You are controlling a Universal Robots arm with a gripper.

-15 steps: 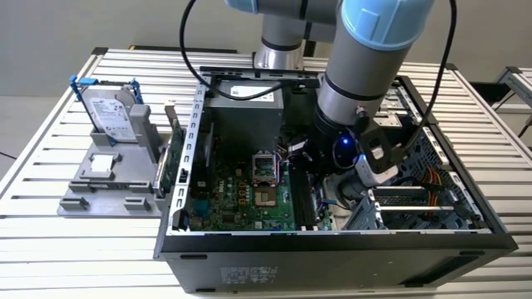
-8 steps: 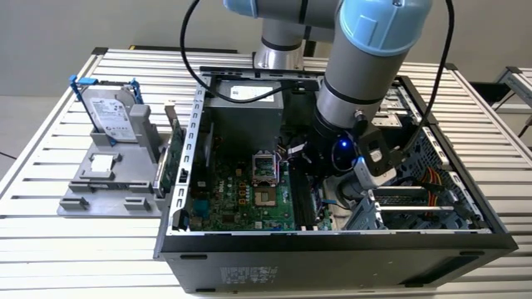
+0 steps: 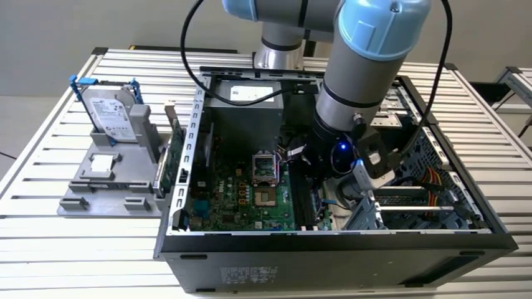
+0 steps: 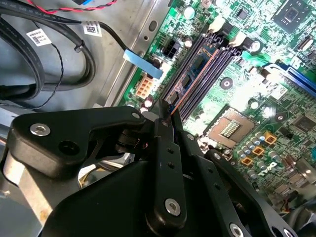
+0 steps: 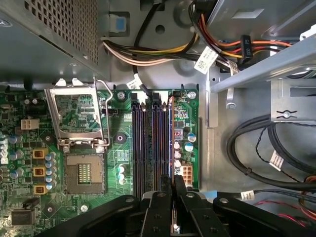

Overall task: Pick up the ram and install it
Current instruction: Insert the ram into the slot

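Black matte pincer (image 5: 173, 190) clamped on the ram (image 5: 171, 143), a thin flat stick standing in its long dark slot; glossy green motherboard (image 5: 118, 148) beneath.

A slatted metal tabletop (image 3: 50, 249) carries two things. The open computer case (image 3: 332, 255) (image 3: 359, 187) lies on it, and the hand hangs inside that case. Well off to one side of the hand, a gray holder (image 3: 108, 190) rests on the slats, touching the case's wall.
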